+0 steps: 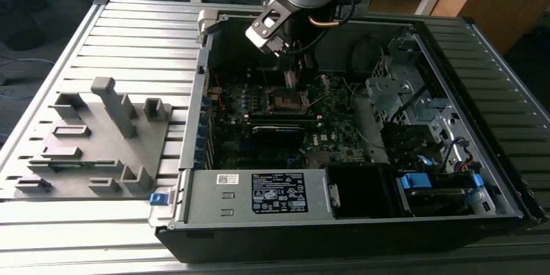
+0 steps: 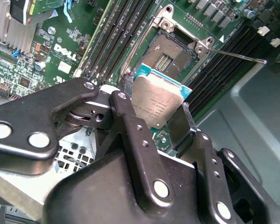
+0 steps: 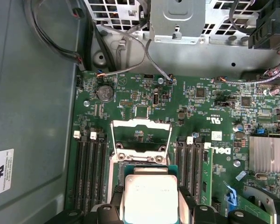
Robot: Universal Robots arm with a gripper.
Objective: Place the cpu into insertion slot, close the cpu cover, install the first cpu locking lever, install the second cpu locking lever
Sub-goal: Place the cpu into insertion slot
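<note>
The claw [image 2: 155,114] is clamped on the cpu [image 2: 157,95]. Its two black, bolted metal fingers [image 2: 123,114] press against opposite edges of the chip. The cpu is a flat square with a dull, brushed silver-grey top and a thin teal border, and it is held tilted in the air, not yet seated.

Just beyond its free edge lies the insertion slot [image 2: 170,55], a square socket with a dark, finely dotted recess and a thin metal rim. In the first wrist view the cpu cover [image 3: 141,124], a thin silvery frame with a large square window, stands tipped up and open at the far side of the socket. A locking lever [image 2: 238,55], a slim bare wire rod, juts out from one corner of the socket.

Long narrow black memory slots [image 3: 91,172] flank the socket on the green motherboard [image 3: 144,95], and a finned silver heatsink [image 3: 268,154] sits further off.

In the exterior view the arm reaches down into the open black computer case [image 1: 361,230], which lies on a ribbed grey metal surface [image 1: 129,37] beside a blocky grey fixture [image 1: 94,140].
</note>
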